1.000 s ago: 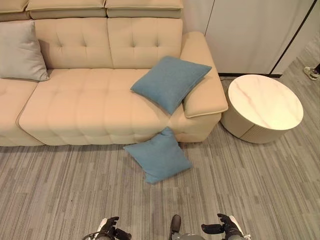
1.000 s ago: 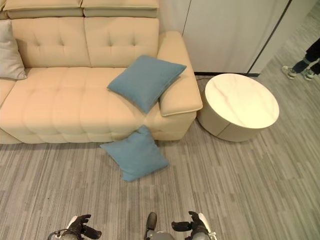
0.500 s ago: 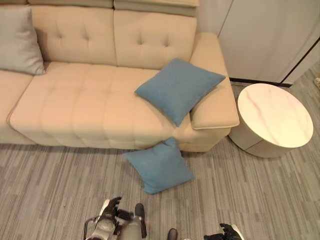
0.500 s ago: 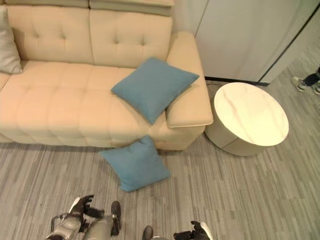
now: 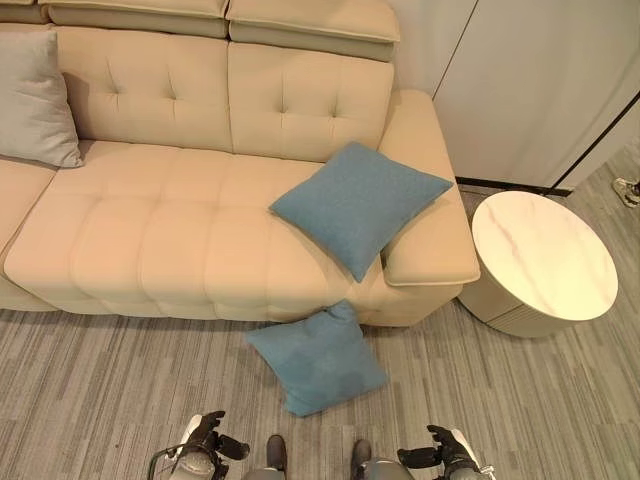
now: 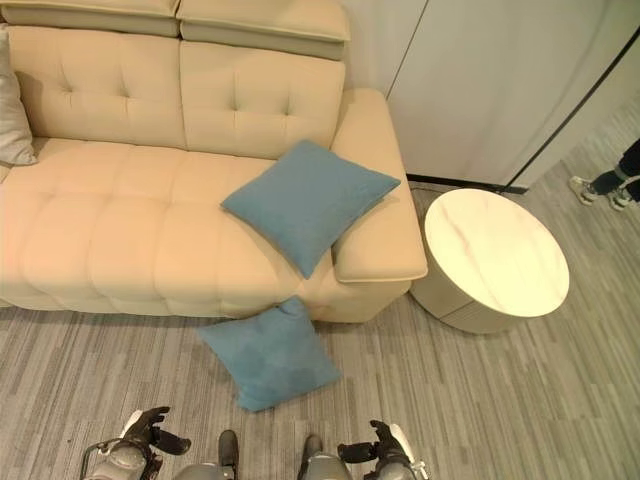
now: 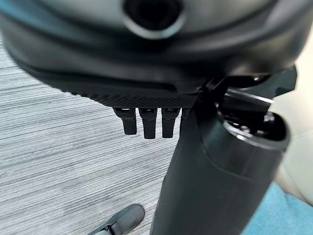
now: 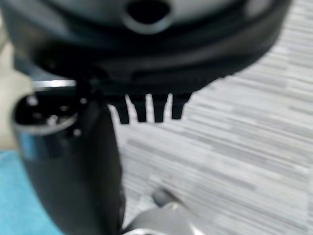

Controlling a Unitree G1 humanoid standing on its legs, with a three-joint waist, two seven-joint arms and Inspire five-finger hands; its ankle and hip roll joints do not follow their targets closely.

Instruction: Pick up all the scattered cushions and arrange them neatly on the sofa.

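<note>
**A:** Here's the beige sofa [image 5: 180,230], tufted back, wide seat. One blue cushion [image 5: 358,204] lies tilted on the seat at the right end, a corner leaning up against the armrest [image 5: 430,240].

**B:** And a second blue cushion [image 5: 318,357] is down on the grey striped floor [image 5: 110,390], just in front of the sofa base. Its upper corner touches the base, right below the first one.

**A:** Far left of the seat, a grey cushion [image 5: 35,100] props upright against the backrest, well apart from the blue pair.

**B:** Both hands are low at the near edge. The left hand [image 5: 205,445] sits near the lower left, the right hand [image 5: 445,452] near the lower right, and the floor cushion lies between them and a bit ahead.

**A:** Neither touches it. The left wrist view shows the fingers [image 7: 145,123] hanging straight and relaxed over bare floor, holding nothing.

**B:** Same on the right: fingers [image 8: 146,110] in a loose straight row, empty, thumb standing beside them, with a patch of blue cushion at the edge of that view.

**A:** Beside the armrest stands a round side table, its pale marbled tabletop [image 5: 543,255] bare. A person's shoe [image 6: 585,187] and trouser leg show at the far right, by the white wall panels [image 5: 530,80].
</note>
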